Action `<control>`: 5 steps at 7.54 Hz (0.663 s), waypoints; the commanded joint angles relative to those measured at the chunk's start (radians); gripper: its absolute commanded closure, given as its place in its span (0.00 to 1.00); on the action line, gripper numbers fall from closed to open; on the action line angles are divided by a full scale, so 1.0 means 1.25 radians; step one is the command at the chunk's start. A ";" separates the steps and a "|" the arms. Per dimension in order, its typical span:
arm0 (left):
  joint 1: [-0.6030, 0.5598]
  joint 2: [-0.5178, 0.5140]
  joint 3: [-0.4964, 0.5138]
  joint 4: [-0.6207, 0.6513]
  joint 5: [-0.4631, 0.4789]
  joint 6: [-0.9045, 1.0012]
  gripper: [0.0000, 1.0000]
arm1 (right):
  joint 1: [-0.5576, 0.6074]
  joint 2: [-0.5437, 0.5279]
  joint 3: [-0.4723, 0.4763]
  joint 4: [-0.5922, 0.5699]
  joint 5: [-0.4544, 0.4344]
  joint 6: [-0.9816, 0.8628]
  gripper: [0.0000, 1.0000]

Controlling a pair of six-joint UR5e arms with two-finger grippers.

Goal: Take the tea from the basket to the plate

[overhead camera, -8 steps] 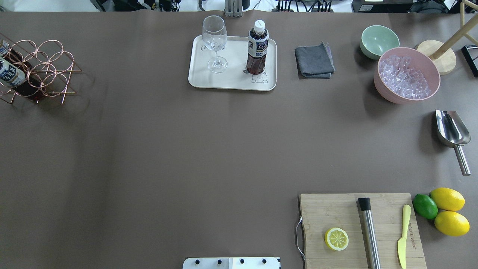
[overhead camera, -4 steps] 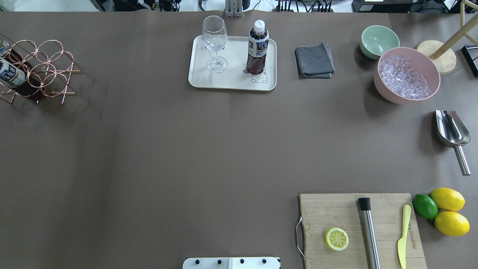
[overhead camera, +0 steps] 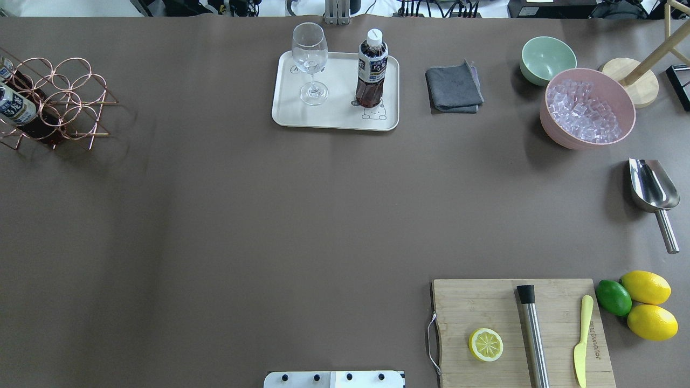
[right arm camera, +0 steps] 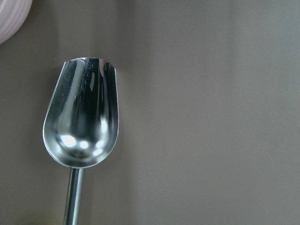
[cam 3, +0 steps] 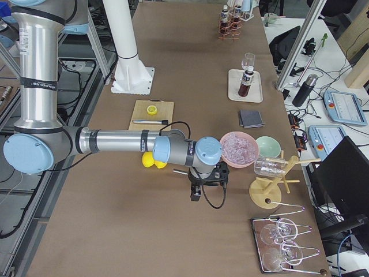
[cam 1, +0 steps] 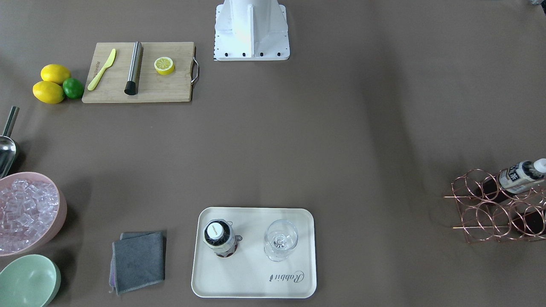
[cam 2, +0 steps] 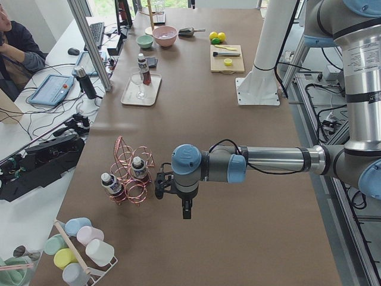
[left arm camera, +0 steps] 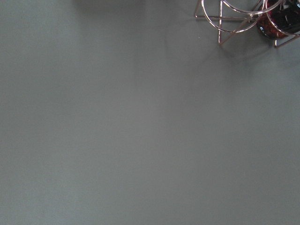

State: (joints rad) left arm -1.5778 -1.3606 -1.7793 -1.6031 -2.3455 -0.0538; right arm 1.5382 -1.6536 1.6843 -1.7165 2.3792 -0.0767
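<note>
One tea bottle (overhead camera: 371, 67) with a white cap stands upright on the cream plate (overhead camera: 334, 116), next to a wine glass (overhead camera: 310, 62). It also shows in the front view (cam 1: 219, 237) on the plate (cam 1: 251, 277). Two more tea bottles (overhead camera: 15, 108) lie in the copper wire basket (overhead camera: 64, 102) at the far left. Only the side views show the grippers. The left gripper (cam 2: 162, 183) hovers just beside the basket (cam 2: 132, 173). The right gripper (cam 3: 196, 190) hovers over the scoop area. I cannot tell whether either is open or shut.
A pink bowl of ice (overhead camera: 586, 108), a green bowl (overhead camera: 547, 58), a grey cloth (overhead camera: 454, 87) and a steel scoop (overhead camera: 652, 188) lie at the right. A cutting board (overhead camera: 520, 331) holds a lemon half, a muddler and a knife. Lemons and a lime (overhead camera: 639, 302) lie beside it.
</note>
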 commanded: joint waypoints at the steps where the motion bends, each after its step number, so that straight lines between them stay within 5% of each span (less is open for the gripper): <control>1: 0.001 -0.004 0.002 0.000 0.000 -0.001 0.02 | 0.000 0.000 0.000 0.000 0.000 0.000 0.00; 5: 0.001 -0.009 0.005 -0.001 0.000 -0.001 0.02 | 0.003 0.000 0.000 0.000 0.000 0.000 0.00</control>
State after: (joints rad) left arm -1.5770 -1.3683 -1.7727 -1.6043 -2.3455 -0.0552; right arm 1.5396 -1.6544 1.6843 -1.7165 2.3792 -0.0767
